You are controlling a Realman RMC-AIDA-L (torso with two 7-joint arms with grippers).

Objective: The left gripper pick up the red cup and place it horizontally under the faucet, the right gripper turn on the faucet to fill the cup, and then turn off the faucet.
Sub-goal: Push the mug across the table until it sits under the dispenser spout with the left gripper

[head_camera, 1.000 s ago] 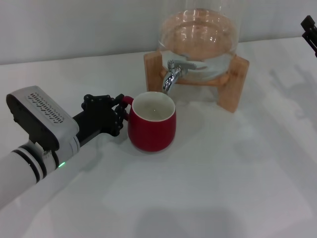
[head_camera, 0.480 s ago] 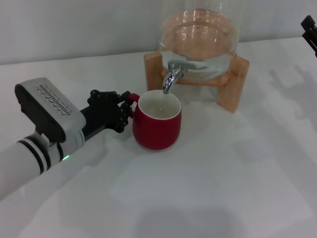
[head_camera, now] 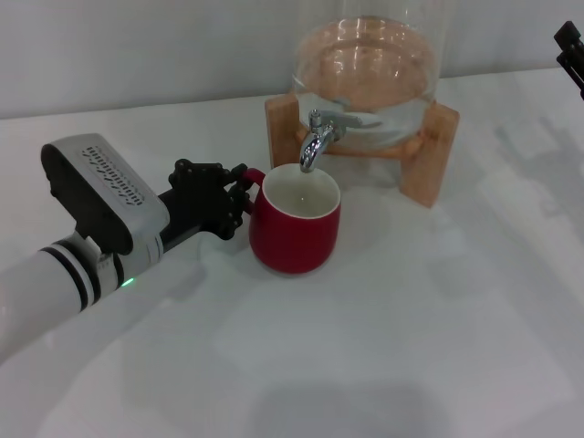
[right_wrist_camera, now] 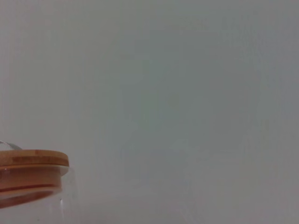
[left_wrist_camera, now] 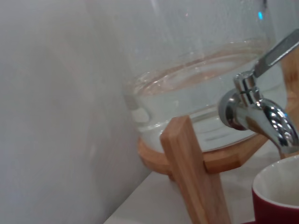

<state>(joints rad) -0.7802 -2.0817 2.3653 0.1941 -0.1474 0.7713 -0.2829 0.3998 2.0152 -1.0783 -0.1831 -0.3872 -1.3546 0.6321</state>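
At the centre of the head view, slightly left, the red cup [head_camera: 296,224] stands upright on the white tabletop [head_camera: 411,328], its rim directly below the down-curved spout of the faucet [head_camera: 317,141]. It is a squat, glossy red mug with a white glazed interior and a small red loop handle pointing toward frame left. The left end effector [head_camera: 239,197], black-fingered on a white, black-striped arm with a perforated grey-white wrist block, reaches in from the lower left and is clamped on that handle. The faucet is shiny chrome with a lever handle, mounted on a clear glass dispenser [head_camera: 370,64] resting in a wooden stand [head_camera: 429,151] at upper centre. In the left wrist view the chrome spout hangs just above the cup's white rim at the lower right corner. The right end effector [head_camera: 570,50] shows only as a black tip at the upper right edge, well apart from the faucet; whether it is apart or together I cannot tell.
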